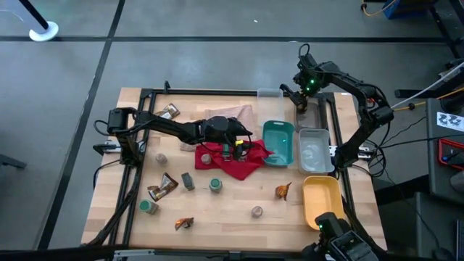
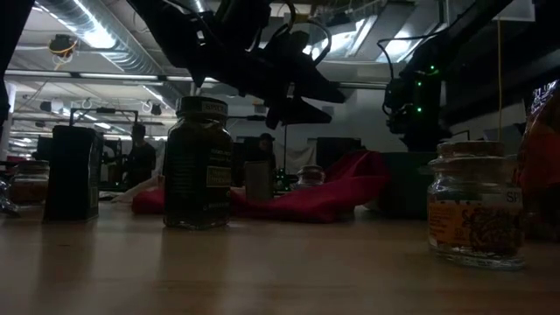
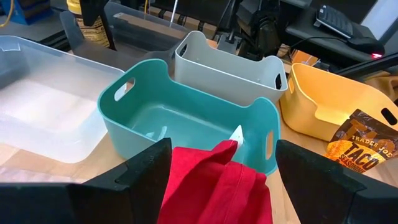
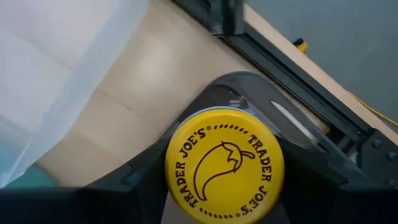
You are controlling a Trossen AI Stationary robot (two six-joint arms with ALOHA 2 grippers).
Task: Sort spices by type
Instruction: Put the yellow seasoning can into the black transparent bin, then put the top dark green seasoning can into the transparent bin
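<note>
My right gripper (image 4: 224, 186) is at the table's far right corner (image 1: 303, 98), shut on a yellow-capped bottle (image 4: 224, 165). My left gripper (image 3: 224, 180) hovers open over the red cloth (image 1: 235, 161), its fingers on either side of a raised fold (image 3: 217, 180), facing the teal tray (image 3: 186, 118). Small jars with green lids (image 1: 215, 185) (image 1: 148, 206) and a grey lid (image 1: 257, 211) stand on the wood. Some crinkly sachets (image 1: 163, 187) (image 1: 283, 191) (image 1: 184, 222) (image 1: 170, 111) lie flat, others stand upright. In the low view a dark-lidded jar (image 2: 199, 162) and a cork-topped jar (image 2: 477, 206) stand near. My right gripper pinches the bottle between its two fingers (image 4: 143, 183), just beside and below the yellow cap (image 4: 180, 186). The fingers come from above, pointing down, and the bottle is upright. Whether its base rests on the table is hidden by the cap.
The teal tray (image 1: 279, 141), clear tray (image 1: 314, 148) and yellow tray (image 1: 321, 197) sit in a row along the right side. A beige cloth (image 1: 239, 114) lies behind the red one. A dark box (image 1: 188, 181) stands mid-table. A black frame rail (image 4: 298, 93) runs by the bottle.
</note>
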